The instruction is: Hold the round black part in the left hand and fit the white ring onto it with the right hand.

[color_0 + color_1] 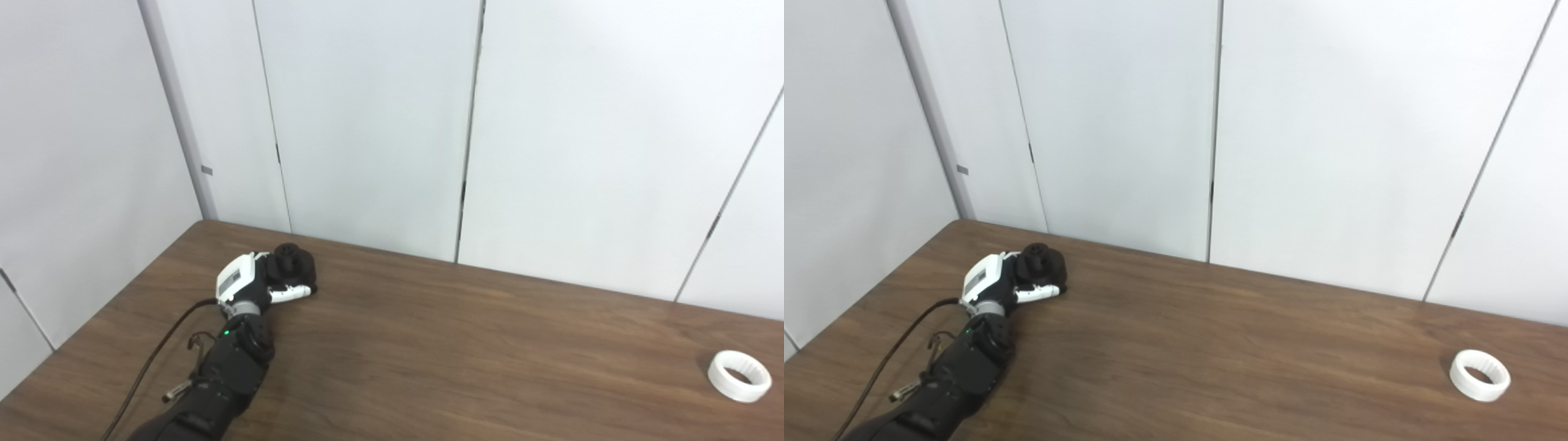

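The left hand [260, 282] lies at the far left of the brown wooden bench [465, 343], its white back turned up and its fingers [293, 293] curled round the round black part [294, 262]; the hand is closed on that part, which sits low at the bench surface, though whether it rests on the wood or is lifted just clear cannot be told; only the top of the part shows, a raised knob above a wider dark body, and its underside is hidden by the fingers and palm; the far fingers are lost behind the part itself. The dark forearm [226, 373] comes in from the bottom edge at the left and is cut off there; a black cable [156, 355] runs beside it towards the wrist, and a small green light shows just below the wrist.

The white ring [1480, 375] lies flat on the bench at the near right, well apart from the black part, with open wood between them; faint ribbing lines its inner wall, too small to make out clearly; in the left eye view it sits close to the picture's right edge.

The right hand appears in neither view, so its state cannot be seen. White wall panels [367, 122] stand behind the bench's far edge.
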